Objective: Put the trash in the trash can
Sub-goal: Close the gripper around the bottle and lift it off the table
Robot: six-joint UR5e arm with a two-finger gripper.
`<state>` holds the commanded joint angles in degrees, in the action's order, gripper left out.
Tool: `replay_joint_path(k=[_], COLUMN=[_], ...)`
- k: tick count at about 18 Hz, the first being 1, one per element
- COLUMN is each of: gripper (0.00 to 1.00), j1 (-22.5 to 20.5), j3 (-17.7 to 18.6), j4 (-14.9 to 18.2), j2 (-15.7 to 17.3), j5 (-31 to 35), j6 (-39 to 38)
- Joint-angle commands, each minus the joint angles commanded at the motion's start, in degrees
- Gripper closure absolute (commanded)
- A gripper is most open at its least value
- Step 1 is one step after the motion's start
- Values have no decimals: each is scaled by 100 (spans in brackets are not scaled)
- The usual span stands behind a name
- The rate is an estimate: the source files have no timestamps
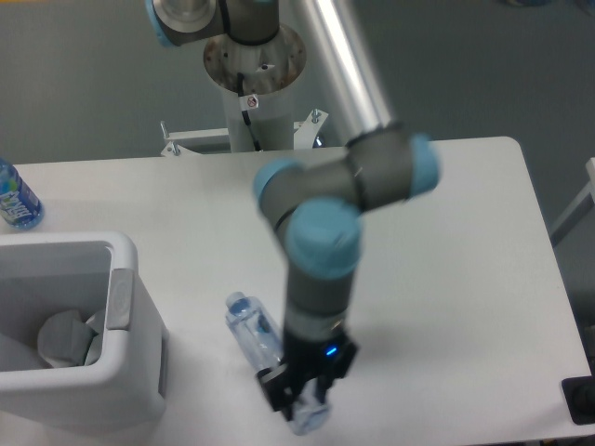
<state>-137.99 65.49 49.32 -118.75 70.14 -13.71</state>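
While the arm reaches down over the near part of the white table [465, 279], its gripper [305, 398] sits low at the front edge of the view, with the fingers closed around the lower end of the crushed plastic bottle [256, 334]. The bottle is clear with a blue cap at its far-left end, and it slants from that cap down and to the right into the gripper, where a bit of its crumpled end shows just past the dark fingers; whether it is lifted off the tabletop or still touching it cannot be told from this view. A small blue light glows on the gripper body just above the fingers. To the left stands the trash can [125, 307], a white rectangular bin with a rounded rim and a grey panel on the side facing the bottle; the bottle's cap is near that side but apart from it. Inside the bin lies the crumpled white carton scrap [65, 339]. At the far left edge of the table, well apart from the gripper, stands an upright bottle with a blue label [14, 200], partly cut off by the frame.
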Motion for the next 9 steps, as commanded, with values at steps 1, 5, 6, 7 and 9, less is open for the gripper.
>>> replay_joint_path(k=[1, 5, 6, 7, 9], gripper=[44, 44, 44, 44, 44], j1=[0, 166, 306, 473, 737], j3=[-62, -133, -141, -142, -133], j4=[-219, -949, -1020, -1056, -1065], j2=[61, 378, 439, 518, 650], j5=[0, -97, -97, -88, -97], j6=[0, 79, 149, 193, 194])
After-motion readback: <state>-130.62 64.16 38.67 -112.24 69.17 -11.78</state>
